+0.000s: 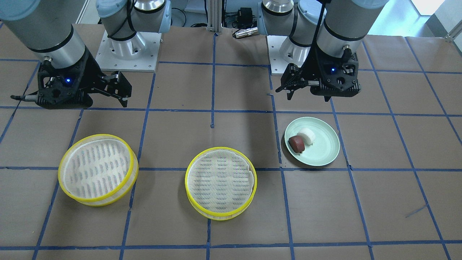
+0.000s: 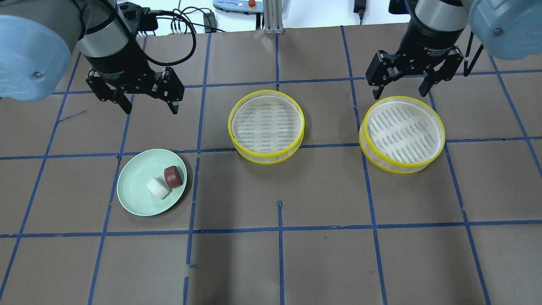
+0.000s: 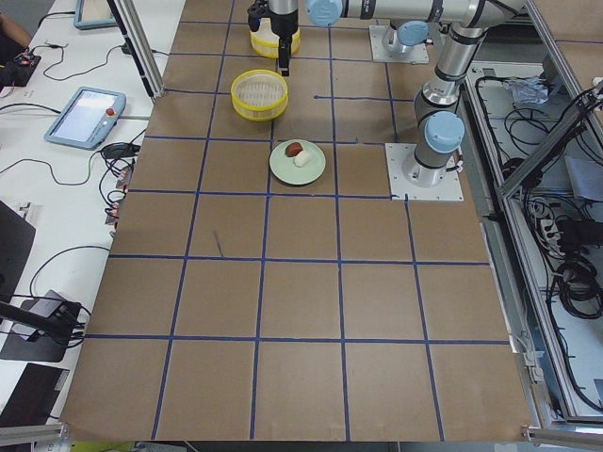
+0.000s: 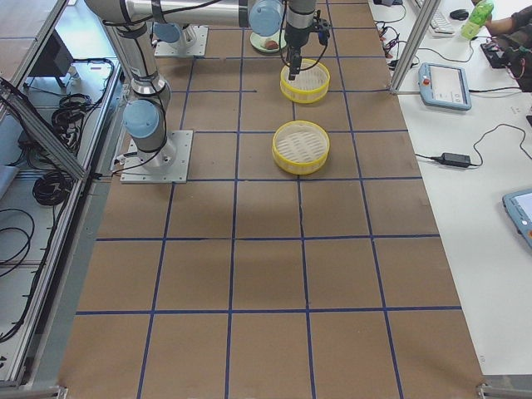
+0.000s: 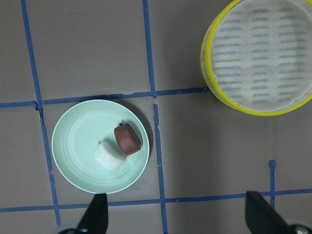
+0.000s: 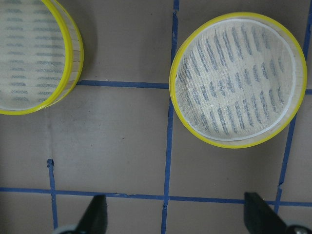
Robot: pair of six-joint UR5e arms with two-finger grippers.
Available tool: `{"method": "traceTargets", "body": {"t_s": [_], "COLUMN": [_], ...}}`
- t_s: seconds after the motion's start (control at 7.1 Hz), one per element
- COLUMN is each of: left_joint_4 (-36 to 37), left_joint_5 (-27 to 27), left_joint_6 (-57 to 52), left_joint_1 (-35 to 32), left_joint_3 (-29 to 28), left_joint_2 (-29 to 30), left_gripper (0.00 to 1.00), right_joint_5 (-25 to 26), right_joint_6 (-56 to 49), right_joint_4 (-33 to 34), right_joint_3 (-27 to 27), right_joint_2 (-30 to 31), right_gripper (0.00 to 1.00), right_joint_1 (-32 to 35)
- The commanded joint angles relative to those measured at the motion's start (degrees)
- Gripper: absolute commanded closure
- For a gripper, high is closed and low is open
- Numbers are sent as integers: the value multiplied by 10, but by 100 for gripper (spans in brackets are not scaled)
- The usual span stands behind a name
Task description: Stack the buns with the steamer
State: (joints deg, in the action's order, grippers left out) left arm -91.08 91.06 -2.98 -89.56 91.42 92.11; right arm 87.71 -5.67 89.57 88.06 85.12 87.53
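Observation:
A white bun [image 2: 157, 188] and a reddish-brown bun [image 2: 173, 176] lie side by side on a mint-green plate [image 2: 135, 199] at the left. Two yellow-rimmed steamer trays stand apart and hold nothing: one in the middle [image 2: 266, 126], one at the right [image 2: 401, 135]. My left gripper [image 2: 150, 110] is open, hanging above the table just beyond the plate. Its wrist view shows the buns [image 5: 122, 146] and the plate [image 5: 78, 141]. My right gripper [image 2: 399, 94] is open above the rim of the right tray, which also shows in its wrist view [image 6: 238, 80].
Brown table covering with a blue tape grid. The arm bases [image 1: 128, 54] are bolted on at the robot's side. Teach pendants [image 3: 83, 113] and cables lie on the white benches beyond the table's long edge.

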Motion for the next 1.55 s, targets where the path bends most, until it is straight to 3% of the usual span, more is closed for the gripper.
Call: {"method": "traceTargets", "body": {"t_s": [0.0, 0.14, 0.28, 0.56, 0.99, 1.13, 1.27, 1.41], "left_joint_4": [69, 135, 202, 221, 272, 274, 274, 274], "left_joint_5": [-1, 2, 7, 37, 68, 67, 69, 69], "left_joint_6": [-84, -108, -118, -213, -405, -405, -407, -405], "left_joint_1": [48, 53, 61, 110, 115, 113, 114, 114], "left_joint_3": [88, 133, 170, 239, 242, 247, 246, 242], "left_joint_2": [16, 45, 80, 90, 135, 140, 139, 137], "left_gripper": [4, 4, 4, 5, 7, 17, 67, 97], "right_joint_5": [4, 7, 20, 59, 57, 55, 55, 56], "right_joint_6": [-83, -102, -124, -153, -180, -178, -176, -173], "right_joint_4": [78, 134, 146, 197, 320, 338, 340, 340], "right_joint_3": [39, 47, 49, 64, 147, 156, 157, 157], "right_joint_2": [-26, -63, -91, -140, -160, -173, -178, -180], "right_gripper": [0, 0, 0, 1, 2, 2, 3, 7], "right_joint_1": [-51, -72, -89, -124, -156, -156, -163, -165]}}
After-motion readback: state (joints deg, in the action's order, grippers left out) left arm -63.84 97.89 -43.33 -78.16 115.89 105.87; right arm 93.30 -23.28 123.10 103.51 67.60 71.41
